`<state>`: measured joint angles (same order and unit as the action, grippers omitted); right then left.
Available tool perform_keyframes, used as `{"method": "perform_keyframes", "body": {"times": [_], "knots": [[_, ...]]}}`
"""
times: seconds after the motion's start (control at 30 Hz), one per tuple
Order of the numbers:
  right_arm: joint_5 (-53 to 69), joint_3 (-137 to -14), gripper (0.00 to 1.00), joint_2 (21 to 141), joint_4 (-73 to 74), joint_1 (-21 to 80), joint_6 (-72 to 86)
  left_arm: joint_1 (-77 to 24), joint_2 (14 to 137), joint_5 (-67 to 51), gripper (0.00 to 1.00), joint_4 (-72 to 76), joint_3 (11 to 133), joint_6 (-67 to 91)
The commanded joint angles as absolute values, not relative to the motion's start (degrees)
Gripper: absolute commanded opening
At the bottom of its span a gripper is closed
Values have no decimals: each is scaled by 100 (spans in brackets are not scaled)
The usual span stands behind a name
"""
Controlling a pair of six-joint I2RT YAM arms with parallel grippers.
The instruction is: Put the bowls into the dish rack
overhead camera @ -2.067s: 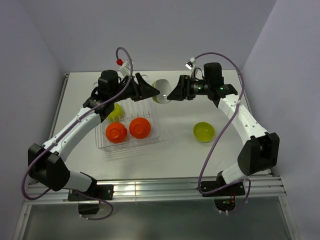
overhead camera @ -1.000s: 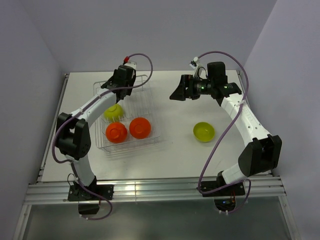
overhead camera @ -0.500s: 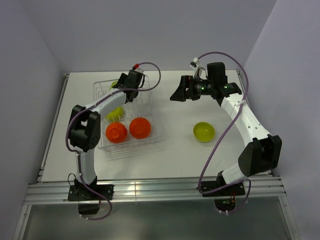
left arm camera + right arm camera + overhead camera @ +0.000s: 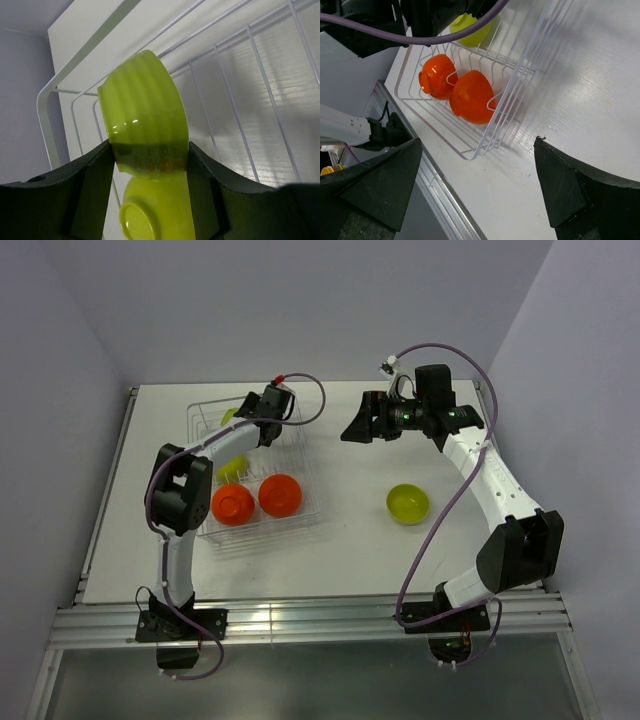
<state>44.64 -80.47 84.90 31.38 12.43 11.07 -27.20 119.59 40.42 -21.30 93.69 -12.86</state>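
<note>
Lime-green ribbed glossy plastic bowl (image 4: 145, 110) sits clamped between the fingers of our left gripper (image 4: 150, 150), over the upper-left corner of the silvery wire dish rack (image 4: 298, 462). Another lime-green bowl (image 4: 233, 468) and two orange-red bowls (image 4: 232, 504) lie inside the rack. We judge the release turns on the rack wires lying straight beyond the claw, with the bowl's axis running roughly across the fingers. Our right gripper (image 4: 350, 428), spread wide and empty, is the nearer one to the loose lime-green bowl (image 4: 408, 503) at centre right.
</note>
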Motion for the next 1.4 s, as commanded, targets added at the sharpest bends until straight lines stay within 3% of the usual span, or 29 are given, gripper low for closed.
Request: {"method": "perform_keyframes", "body": {"times": [0.0,0.33,0.67,1.07,1.23,1.37], "knots": [[4518,-8147,100,8341,3129,1195,1028,-2707,12014,4227,0,-2048,9685,-1389],[4553,-8148,100,8385,3155,1187,1011,-2698,12278,4315,3,-2048,9703,-1450],[4553,-8147,100,8411,3190,1187,976,-2707,12419,4210,38,-2206,9817,-1398],[4579,-8174,100,8429,3199,1178,993,-2707,12419,3946,44,-2470,9861,-1318],[4570,-8174,100,8411,3217,1187,976,-2716,12393,3911,65,-2434,9800,-1318],[4562,-8191,100,8429,3243,1187,975,-2725,12366,3736,71,-2513,9887,-1283]]}}
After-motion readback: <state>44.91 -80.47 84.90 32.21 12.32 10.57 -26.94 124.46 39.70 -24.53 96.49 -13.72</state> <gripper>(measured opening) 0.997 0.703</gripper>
